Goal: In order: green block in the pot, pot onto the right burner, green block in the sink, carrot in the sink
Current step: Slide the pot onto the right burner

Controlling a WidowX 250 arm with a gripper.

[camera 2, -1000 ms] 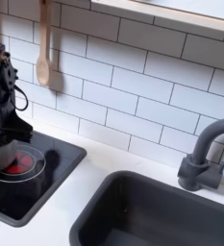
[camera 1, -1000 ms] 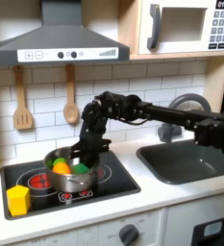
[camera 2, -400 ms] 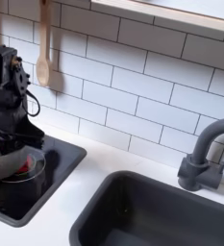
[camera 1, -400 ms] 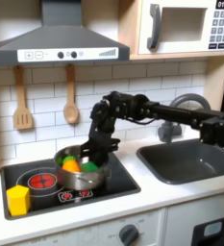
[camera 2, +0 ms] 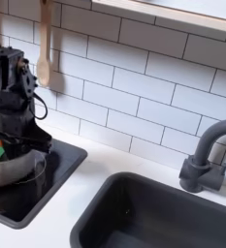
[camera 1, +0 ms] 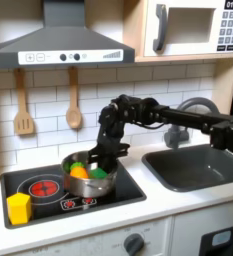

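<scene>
Steel pot (camera 1: pixel 88 176) (carrot (camera 1: pixel 78 172) and green block (camera 1: pixel 96 173) inside) gripped at its rim by the pincer (camera 1: pixel 106 153).

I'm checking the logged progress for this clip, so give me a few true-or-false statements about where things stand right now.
1. The green block lies inside the pot. True.
2. The carrot is in the sink. False: it is in the pot beside the green block.
3. The claw is at the pot's rim on the first exterior view's right side. True.
4. The yellow block sits in the pot. False: it stands on the front corner of the stovetop, at the first exterior view's left.
5. The sink holds a block. False: its basin shows nothing inside in both exterior views.
</scene>
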